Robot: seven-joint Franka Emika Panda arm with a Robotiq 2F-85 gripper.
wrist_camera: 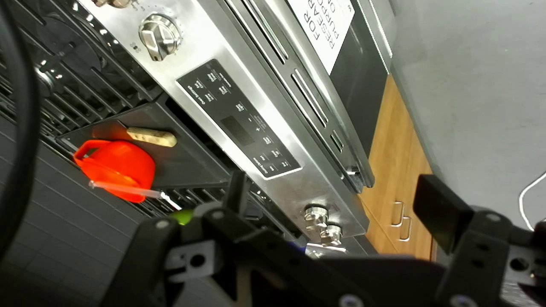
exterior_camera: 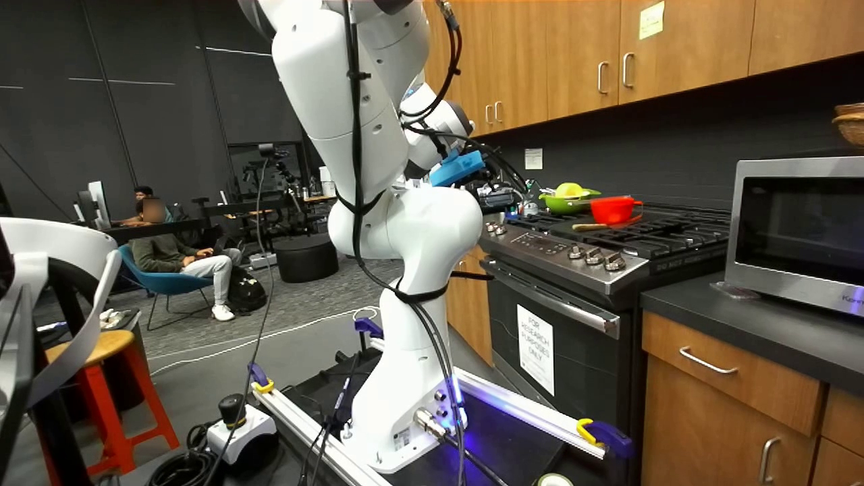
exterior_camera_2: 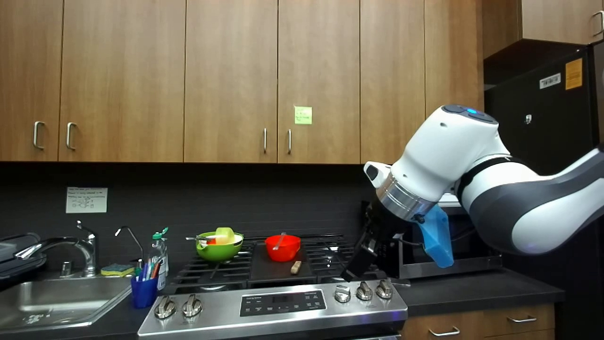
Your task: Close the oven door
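The oven door point(exterior_camera: 587, 368) is a black glass panel with a steel bar handle point(exterior_camera: 550, 297) and a white sticker point(exterior_camera: 535, 347). It stands upright or nearly so; I cannot tell whether a small gap is left at its top. The wrist view shows the door point(wrist_camera: 360, 85) from above, with its slotted top edge and handle point(wrist_camera: 318, 79). In an exterior view it lies almost wholly below the frame. My gripper point(wrist_camera: 341, 198) is open and empty, with spread fingers. In an exterior view the gripper point(exterior_camera_2: 358, 264) hangs near the range's knobs, apart from the door.
The steel control panel point(exterior_camera_2: 217, 307) with knobs juts above the door. A red cup point(exterior_camera_2: 283, 248), a knife point(exterior_camera_2: 296, 267) and a green bowl point(exterior_camera_2: 219, 250) sit on the stovetop. A silver microwave point(exterior_camera: 796, 277) stands beside the range. A metal rail point(exterior_camera: 533, 412) runs low before the door.
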